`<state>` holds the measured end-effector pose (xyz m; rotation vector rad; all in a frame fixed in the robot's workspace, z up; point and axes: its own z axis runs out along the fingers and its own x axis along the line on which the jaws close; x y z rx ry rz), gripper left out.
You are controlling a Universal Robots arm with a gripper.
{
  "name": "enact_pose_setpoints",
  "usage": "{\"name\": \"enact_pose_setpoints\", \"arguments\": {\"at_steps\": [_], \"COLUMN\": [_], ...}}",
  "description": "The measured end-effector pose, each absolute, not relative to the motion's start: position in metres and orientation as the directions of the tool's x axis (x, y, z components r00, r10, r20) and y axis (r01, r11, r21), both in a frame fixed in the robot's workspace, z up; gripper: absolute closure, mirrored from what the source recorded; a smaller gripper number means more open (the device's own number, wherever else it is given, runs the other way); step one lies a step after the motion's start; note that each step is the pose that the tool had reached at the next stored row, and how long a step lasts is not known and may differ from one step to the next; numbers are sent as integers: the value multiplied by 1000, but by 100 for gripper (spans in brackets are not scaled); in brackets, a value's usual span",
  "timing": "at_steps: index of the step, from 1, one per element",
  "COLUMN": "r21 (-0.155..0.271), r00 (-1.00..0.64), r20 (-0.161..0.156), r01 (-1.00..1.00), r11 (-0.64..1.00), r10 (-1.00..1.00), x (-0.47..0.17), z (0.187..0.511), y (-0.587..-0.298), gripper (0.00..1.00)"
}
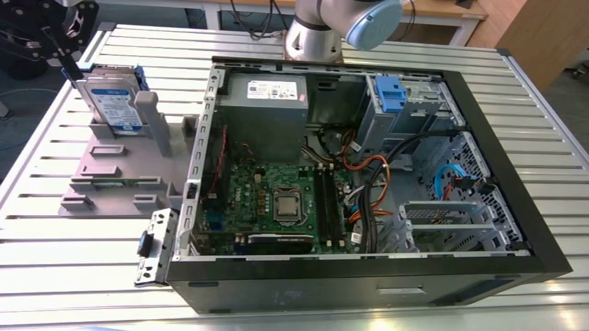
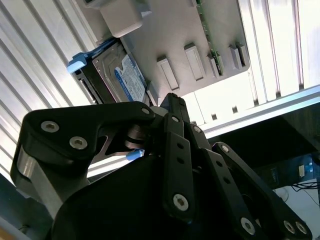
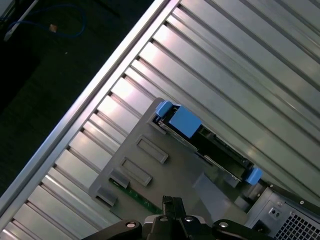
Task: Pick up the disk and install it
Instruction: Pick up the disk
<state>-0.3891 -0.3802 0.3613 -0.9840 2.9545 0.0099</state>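
The disk (image 1: 112,103) stands on edge in the grey plastic stand (image 1: 110,172) at the exterior view's left, outside the computer case; its white-and-blue label and blue bracket show. My gripper (image 1: 70,74) hangs above and just beside the disk's top edge, shut, with nothing in it. In the second wrist view the disk (image 2: 119,75) lies beyond the black gripper (image 2: 171,100). In the first wrist view the disk (image 3: 202,137) is seen edge-on from above, well clear of the gripper (image 3: 170,201).
The open computer case (image 1: 515,207) lies on the slatted metal table (image 1: 55,262), with the motherboard (image 1: 276,200), grey power supply (image 1: 267,103) and blue-tabbed drive cage (image 1: 396,96) inside. Bundled cables cross the case's middle. The arm's base (image 1: 313,34) stands behind the case.
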Motion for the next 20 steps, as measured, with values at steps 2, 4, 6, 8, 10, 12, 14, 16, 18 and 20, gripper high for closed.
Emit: {"name": "enact_pose_setpoints", "arguments": {"at_steps": [2,4,6,8,10,12,14,16,18,20], "r21": [-3,-3,-3,-3,-3,-3,-3,-3,-3,-3], "r00": [-798,-796,-795,-793,-791,-789,-787,-786,-784,-783], "r20": [-28,-28,-28,-28,-28,-28,-28,-28,-28,-28], "r01": [-602,-604,-607,-609,-611,-614,-616,-618,-620,-622], "r11": [798,797,795,793,791,790,788,786,785,783], "r10": [-602,-604,-607,-609,-611,-614,-616,-618,-620,-622], "x": [-389,-389,-389,-389,-389,-389,-389,-389,-389,-389], "z": [361,361,361,361,361,361,361,361,361,361], "y": [-380,-380,-380,-380,-380,-380,-380,-380,-380,-380], "gripper": [89,89,89,89,89,89,89,89,89,89]}}
